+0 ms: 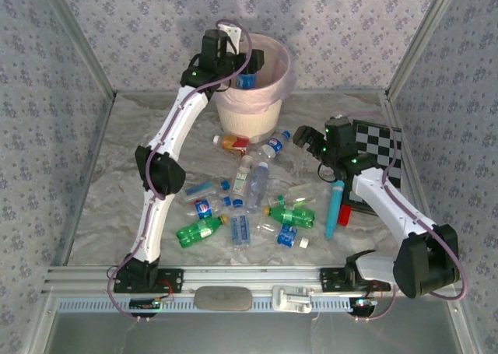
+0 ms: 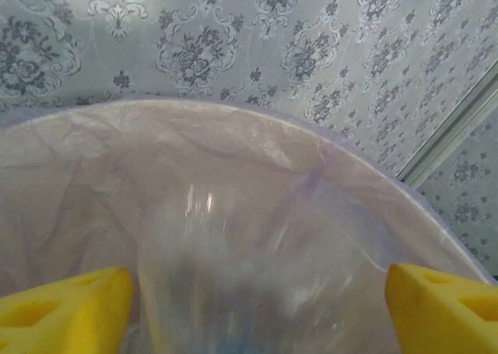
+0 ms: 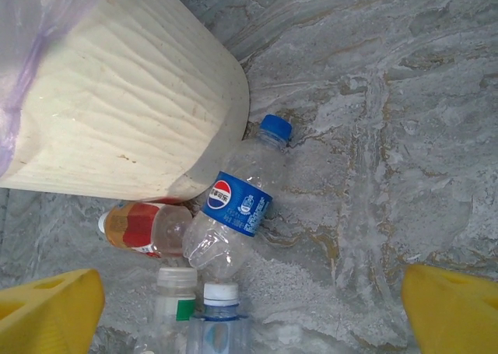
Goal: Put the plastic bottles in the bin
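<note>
— Now, the left claw (image 2: 261,292): where did it stand, and in what state?
— Over the mouth of the bin (image 2: 373,175), fingers spread wide. A clear bottle (image 2: 257,276) showed between them, blurred while the pink liner (image 2: 233,152) behind it was sharp. I judged it loose and dropping. The claw stood there so that the fall would end inside the liner.
— And the right claw (image 3: 249,292)?
— Likewise spread wide, gripping nothing. It hung well above the surface (image 3: 389,136) by the bin's foot. Below it a blue-labelled bottle (image 3: 237,202) lay against the bin's wall, and a red-labelled one (image 3: 144,228) touched that. Judged: lined up for the next pick.
— The other bottles (image 1: 257,184)?
— Scattered on the surface in front of the bin, between the two arms, clear and green mixed. The task was judged well short of done.
</note>
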Available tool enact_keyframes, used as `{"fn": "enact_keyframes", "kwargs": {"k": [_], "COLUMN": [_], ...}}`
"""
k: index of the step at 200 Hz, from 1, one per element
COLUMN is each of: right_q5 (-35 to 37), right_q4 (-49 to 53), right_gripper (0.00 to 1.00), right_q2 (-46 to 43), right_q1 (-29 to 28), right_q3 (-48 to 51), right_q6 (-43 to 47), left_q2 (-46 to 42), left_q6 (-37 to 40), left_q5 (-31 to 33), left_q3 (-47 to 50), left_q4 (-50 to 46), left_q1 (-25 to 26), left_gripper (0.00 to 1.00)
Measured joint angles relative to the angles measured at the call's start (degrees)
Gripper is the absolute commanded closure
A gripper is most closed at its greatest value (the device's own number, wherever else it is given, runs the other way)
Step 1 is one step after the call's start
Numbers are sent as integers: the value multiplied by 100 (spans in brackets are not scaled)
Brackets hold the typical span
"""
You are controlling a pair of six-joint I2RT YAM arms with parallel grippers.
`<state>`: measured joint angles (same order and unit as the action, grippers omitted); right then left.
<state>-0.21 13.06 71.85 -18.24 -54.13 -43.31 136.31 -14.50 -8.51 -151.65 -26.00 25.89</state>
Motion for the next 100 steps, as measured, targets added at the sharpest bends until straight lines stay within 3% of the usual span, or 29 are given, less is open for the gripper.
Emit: {"fn": "enact_keyframes", "kwargs": {"k": [100], "right_q5": [-4], "right_q4": [-4], "right_gripper": [0], "right_q2": [2], "right_q1": [11], "right_q3": [4], "right_q6": [0], "left_q2": [-74], "left_q6": [-7], "left_q5": [39], "left_q3": [-216], "left_q4": [-146], "left_q1": [111], "left_gripper": [0]}}
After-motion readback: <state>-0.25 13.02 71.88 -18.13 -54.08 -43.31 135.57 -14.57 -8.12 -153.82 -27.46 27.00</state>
